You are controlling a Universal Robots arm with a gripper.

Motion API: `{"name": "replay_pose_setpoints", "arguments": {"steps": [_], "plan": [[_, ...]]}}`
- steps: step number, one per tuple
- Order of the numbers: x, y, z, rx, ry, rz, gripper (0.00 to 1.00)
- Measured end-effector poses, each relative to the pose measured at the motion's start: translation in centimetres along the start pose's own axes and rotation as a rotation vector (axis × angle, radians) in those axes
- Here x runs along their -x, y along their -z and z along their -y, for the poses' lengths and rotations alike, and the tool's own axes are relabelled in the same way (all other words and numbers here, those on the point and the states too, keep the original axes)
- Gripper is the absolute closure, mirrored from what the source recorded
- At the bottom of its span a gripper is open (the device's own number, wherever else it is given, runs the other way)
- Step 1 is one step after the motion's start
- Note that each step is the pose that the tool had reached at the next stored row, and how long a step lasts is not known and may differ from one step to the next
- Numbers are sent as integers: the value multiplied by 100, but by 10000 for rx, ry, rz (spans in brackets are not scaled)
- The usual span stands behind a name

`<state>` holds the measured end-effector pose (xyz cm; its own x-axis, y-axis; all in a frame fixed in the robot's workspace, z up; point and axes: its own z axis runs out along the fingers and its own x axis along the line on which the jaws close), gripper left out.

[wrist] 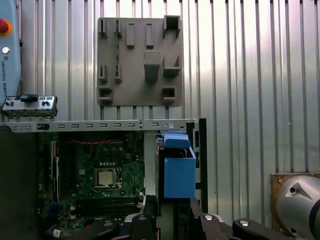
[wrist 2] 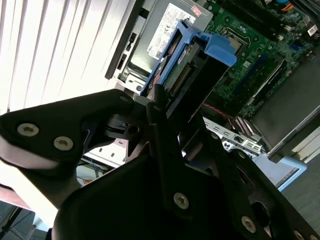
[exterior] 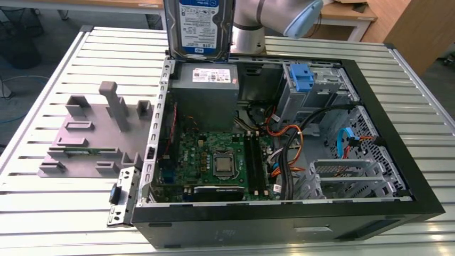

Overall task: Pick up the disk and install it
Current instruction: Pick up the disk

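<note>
The disk (exterior: 199, 26) hangs on edge above the computer case (exterior: 425, 200), fingers (wrist 2: 164, 131) clenched on it, probably held high to clear the case's wall.

Exterior oblique, wrist views overlooking motherboard (wrist: 95, 165)

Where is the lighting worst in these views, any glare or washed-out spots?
Second wrist view: the table washes out white, while the disk is evenly lit. Exterior view: a reflected streak on the table's near edge. First wrist view: even, no glare.
</note>
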<state>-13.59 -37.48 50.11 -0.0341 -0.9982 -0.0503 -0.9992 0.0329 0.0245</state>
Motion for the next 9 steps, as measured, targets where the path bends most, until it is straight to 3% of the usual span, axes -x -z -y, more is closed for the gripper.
{"name": "replay_pose_setpoints", "arguments": {"steps": [9], "plan": [[-161,-65,15,2,2,70,65]]}}
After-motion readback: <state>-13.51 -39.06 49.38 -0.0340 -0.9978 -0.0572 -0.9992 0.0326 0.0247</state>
